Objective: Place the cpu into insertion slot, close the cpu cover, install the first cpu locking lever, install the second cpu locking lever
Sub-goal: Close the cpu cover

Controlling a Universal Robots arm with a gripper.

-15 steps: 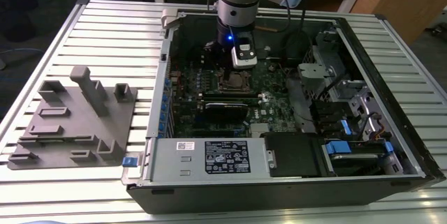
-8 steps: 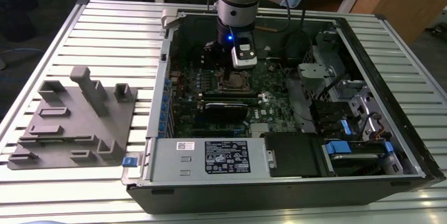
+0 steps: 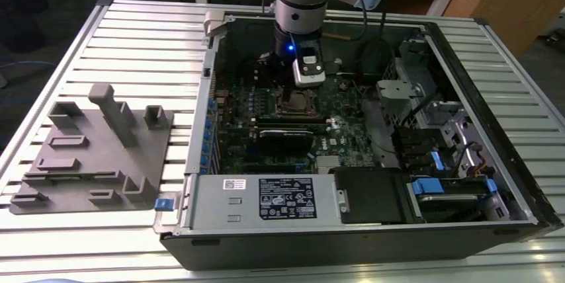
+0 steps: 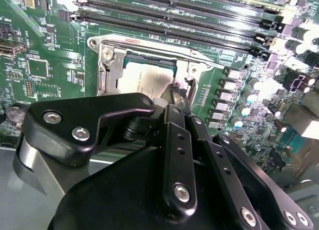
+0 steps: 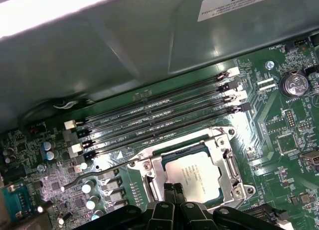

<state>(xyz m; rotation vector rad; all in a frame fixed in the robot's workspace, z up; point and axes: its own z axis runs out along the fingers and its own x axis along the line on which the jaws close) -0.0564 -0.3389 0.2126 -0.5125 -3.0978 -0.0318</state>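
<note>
The cpu [image 5: 195, 176] [image 4: 142, 79] lies flat in the insertion slot [image 3: 298, 105], its silver-grey top showing. The silvery cpu cover [image 5: 228, 163] [image 4: 106, 69] lies down around it as a frame. My gripper [image 5: 173, 188] [image 4: 177, 92] [image 3: 296, 92] stands right over the socket, fingers together, the tips at the cover's edge by the chip. Nothing shows between the fingers. A thin wire locking lever [image 5: 94, 174] [image 4: 209, 60] stands up from one corner of the socket, raised off the board.
Several long black memory slots [image 5: 159, 115] [image 4: 174, 21] run beside the socket. The open computer case [image 3: 198, 131] walls in the board, with a drive cage [image 3: 424, 118] on the exterior view's right. A grey parts fixture [image 3: 92, 157] sits on the table at its left.
</note>
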